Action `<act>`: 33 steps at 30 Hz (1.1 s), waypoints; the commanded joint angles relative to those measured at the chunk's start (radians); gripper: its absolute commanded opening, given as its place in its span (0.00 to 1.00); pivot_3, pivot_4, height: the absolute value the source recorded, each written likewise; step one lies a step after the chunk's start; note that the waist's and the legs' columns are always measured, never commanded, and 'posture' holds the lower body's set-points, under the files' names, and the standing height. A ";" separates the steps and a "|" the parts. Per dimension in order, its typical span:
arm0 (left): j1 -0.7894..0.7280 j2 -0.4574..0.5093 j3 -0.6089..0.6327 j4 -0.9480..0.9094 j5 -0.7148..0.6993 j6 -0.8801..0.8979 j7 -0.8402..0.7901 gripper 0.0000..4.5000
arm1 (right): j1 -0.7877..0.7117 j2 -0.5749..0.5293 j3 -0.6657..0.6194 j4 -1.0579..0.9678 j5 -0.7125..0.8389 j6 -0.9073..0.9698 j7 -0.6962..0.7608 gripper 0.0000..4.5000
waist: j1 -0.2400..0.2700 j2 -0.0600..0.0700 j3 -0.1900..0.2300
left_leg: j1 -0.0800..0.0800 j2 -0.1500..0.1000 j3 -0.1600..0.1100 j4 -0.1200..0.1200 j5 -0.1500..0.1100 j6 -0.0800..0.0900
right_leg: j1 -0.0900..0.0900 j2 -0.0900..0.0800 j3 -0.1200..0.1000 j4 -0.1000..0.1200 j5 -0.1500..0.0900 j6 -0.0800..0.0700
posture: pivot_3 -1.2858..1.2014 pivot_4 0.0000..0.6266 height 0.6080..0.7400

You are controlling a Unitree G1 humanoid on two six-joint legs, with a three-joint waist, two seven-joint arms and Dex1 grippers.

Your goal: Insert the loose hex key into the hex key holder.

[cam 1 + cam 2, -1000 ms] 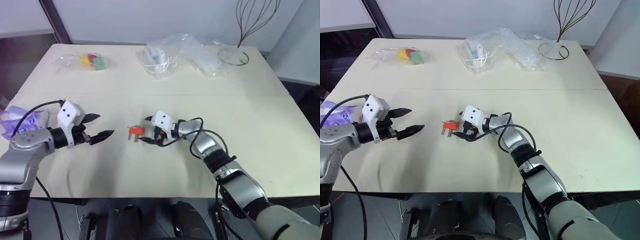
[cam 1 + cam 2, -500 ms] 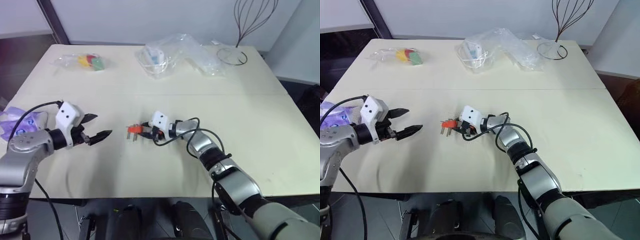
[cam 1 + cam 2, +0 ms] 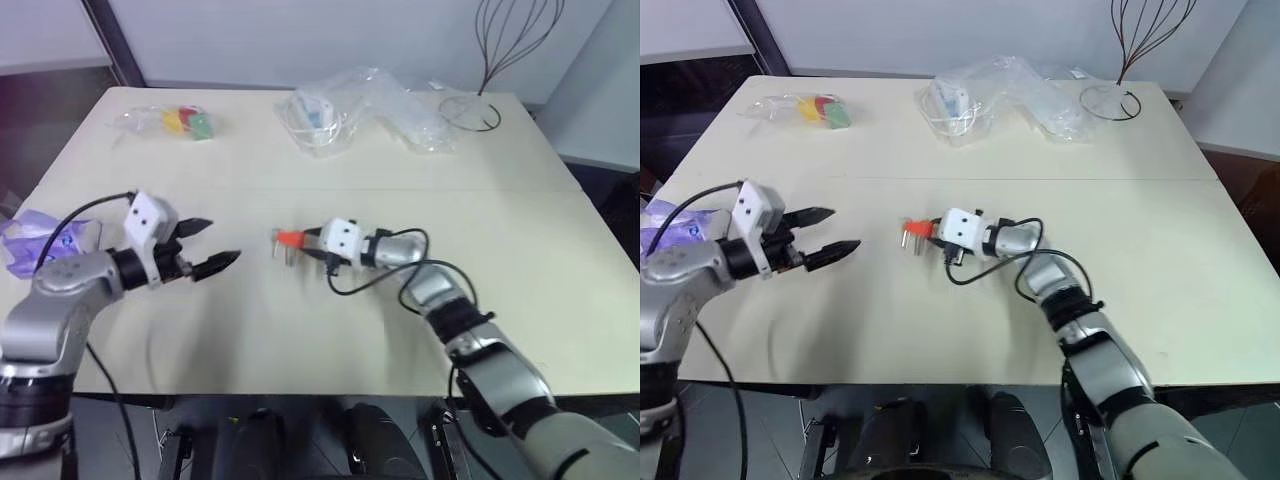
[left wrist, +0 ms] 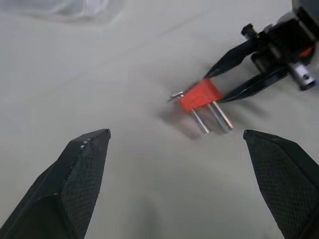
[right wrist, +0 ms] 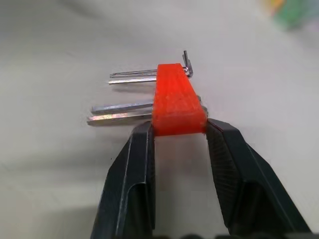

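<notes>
My right gripper [image 5: 179, 132] has its two black fingers [image 5: 130, 184] clamped on the near end of the hex key holder [image 5: 176, 102], the orange-red block pinched between the pads with its thin metal keys jutting sideways out of it. In the left wrist view the same block [image 4: 199, 94] hangs at the tips of those fingers, two silver prongs slanting down from it towards the table and a small bent key end showing at its other side. I cannot pick out the loose hex key as a separate piece in any view.

From the head camera, the holder [image 3: 289, 239] sits near the middle of the pale table [image 3: 560, 260], at the tip of my right arm, which reaches in from the right with a black cable looping under the wrist. My left gripper [image 3: 212, 247] hovers off to the left, pointing at the holder with its fingers [image 4: 75, 179] spread wide and nothing between them, well apart from the block.

Along the far side of the table lie a clear bag of coloured pieces [image 3: 180, 122], a heap of crinkled clear plastic bags [image 3: 360, 105] and a black wire stand [image 3: 478, 112]. A purple-and-white pouch [image 3: 40, 238] rests at the left edge, behind my left arm.
</notes>
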 commanded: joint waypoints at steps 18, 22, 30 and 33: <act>-0.409 -0.172 -0.090 0.198 -0.203 0.176 -0.169 1.00 | 0.004 -0.298 -0.093 -0.374 -0.138 -0.499 -0.154 0.21 | -0.003 0.000 0.000 | 0.001 0.000 0.001 0.001 0.000 0.000 | 0.000 0.002 0.001 0.000 0.000 0.000 | 0.52 0.24 1.00; -0.392 -0.177 -0.106 0.171 -0.213 0.199 -0.179 1.00 | -0.014 -0.281 -0.096 -0.386 -0.150 -0.493 -0.174 0.21 | -0.004 0.000 0.000 | 0.001 0.001 0.001 0.001 0.000 0.000 | 0.000 0.002 0.001 0.000 0.000 0.000 | 0.52 0.24 1.00; -0.372 -0.183 -0.106 0.147 -0.222 0.222 -0.169 1.00 | -0.039 -0.269 -0.086 -0.368 -0.149 -0.495 -0.186 0.21 | -0.002 0.000 0.000 | 0.001 0.001 0.001 0.001 0.000 -0.001 | 0.000 0.002 0.001 0.000 0.000 0.000 | 0.52 0.24 1.00; -0.363 -0.185 -0.106 0.140 -0.221 0.226 -0.163 0.94 | -0.037 -0.265 -0.082 -0.371 -0.141 -0.493 -0.182 0.21 | -0.002 0.000 0.000 | 0.001 0.001 0.001 0.001 0.000 -0.001 | 0.000 0.002 0.001 0.000 0.000 0.000 | 0.52 0.24 1.00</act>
